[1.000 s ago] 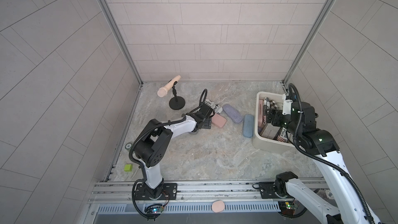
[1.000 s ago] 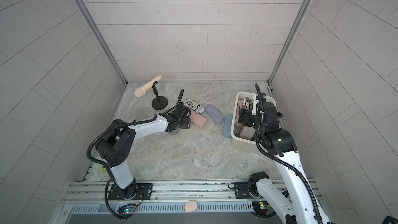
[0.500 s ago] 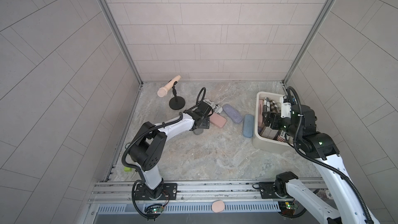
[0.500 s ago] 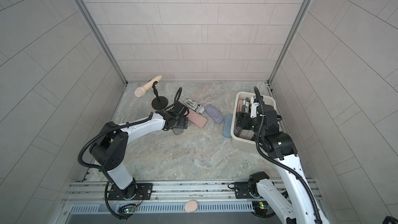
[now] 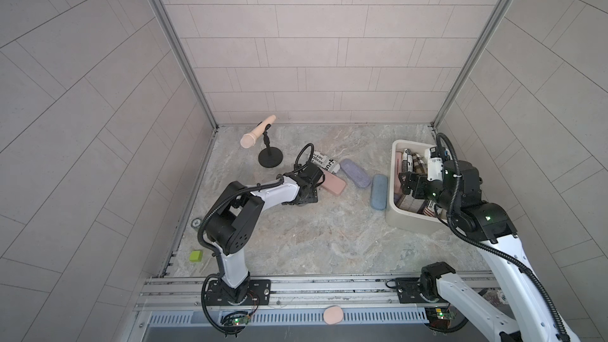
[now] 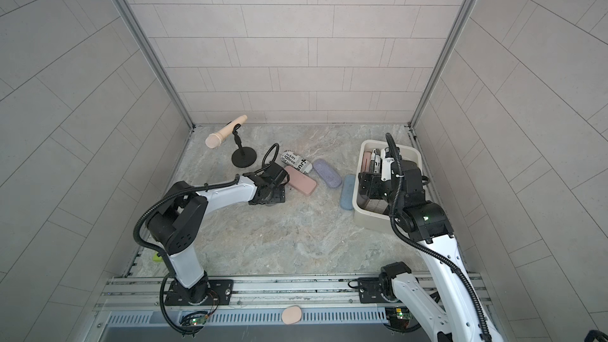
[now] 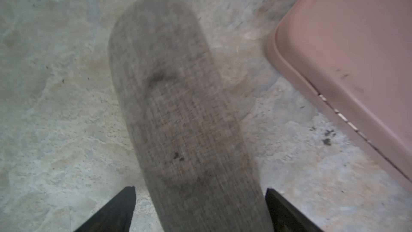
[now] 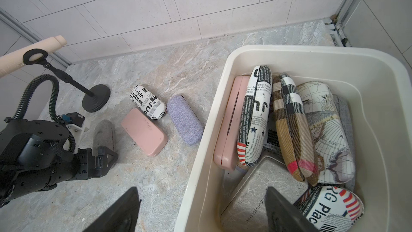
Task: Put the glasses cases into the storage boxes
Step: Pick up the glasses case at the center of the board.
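Left wrist view: the left gripper (image 7: 200, 199) is released. Its black fingertips (image 7: 124, 206) straddle a grey fabric glasses case (image 7: 174, 99) lying flat on the marbled tabletop (image 7: 55, 85), and a sliver of surface shows between each tip and the case. A pink case (image 7: 356, 52) lies near it, not touching.

In both top views the loose cases sit around the middle of the tabletop, toward 12 o'clock. The newspaper-print case (image 5: 324, 162) touches the pink one's 12 o'clock end. The lavender case (image 5: 354, 173) lies at 3 o'clock of those two. The light blue case (image 5: 378, 192) lies just beside the 9 o'clock wall of the cream storage tub (image 5: 411, 225), which stands at the tabletop's 3 o'clock side.

The right gripper (image 8: 201, 197) hangs spread and empty over that wall, with one finger above the tabletop and the other above the tub. Inside the tub, a flag-striped case (image 8: 256, 117), a plaid case (image 8: 292, 126) and a map-print case (image 8: 327, 130) are packed together, the first two on edge.
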Tool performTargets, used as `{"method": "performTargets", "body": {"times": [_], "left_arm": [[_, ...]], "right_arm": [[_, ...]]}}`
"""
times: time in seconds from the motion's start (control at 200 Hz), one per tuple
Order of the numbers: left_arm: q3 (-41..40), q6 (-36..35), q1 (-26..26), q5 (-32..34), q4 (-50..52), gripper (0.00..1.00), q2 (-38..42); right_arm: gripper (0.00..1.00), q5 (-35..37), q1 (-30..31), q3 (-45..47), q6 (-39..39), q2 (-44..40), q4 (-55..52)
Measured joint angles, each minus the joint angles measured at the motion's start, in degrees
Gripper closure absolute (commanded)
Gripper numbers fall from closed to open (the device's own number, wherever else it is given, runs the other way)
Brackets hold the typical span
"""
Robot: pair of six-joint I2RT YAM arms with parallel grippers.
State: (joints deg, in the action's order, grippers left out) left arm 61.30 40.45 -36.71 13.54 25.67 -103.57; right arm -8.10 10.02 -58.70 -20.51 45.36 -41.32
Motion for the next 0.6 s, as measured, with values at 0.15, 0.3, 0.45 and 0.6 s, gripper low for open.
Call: {"method": "performTargets", "body": {"times": [0.15, 0.3, 0.45, 0.6], "left_arm": [[-1.8, 0.5, 0.1, 0.0, -1.4, 0.18, 0.0], [-2.5, -1.4, 0.5, 0.0, -3.6, 0.21, 0.0], [-2.6, -3.7, 1.0, 0.2, -4.6, 0.3, 0.0], [-2.8, -6.3, 1.1, 1.0, -4.6, 0.36, 1.1]], "right_arm": [[0.16, -0.7, 0.2, 0.0, 0.2, 0.0, 0.0], [0.18, -0.7, 0.7, 0.0, 0.0, 0.3, 0.0], [0.19, -0.7, 1.0, 0.0, -0.1, 0.5, 0.0], [0.24, -0.7, 1.6, 0.0, -0.5, 0.5, 0.0]]}}
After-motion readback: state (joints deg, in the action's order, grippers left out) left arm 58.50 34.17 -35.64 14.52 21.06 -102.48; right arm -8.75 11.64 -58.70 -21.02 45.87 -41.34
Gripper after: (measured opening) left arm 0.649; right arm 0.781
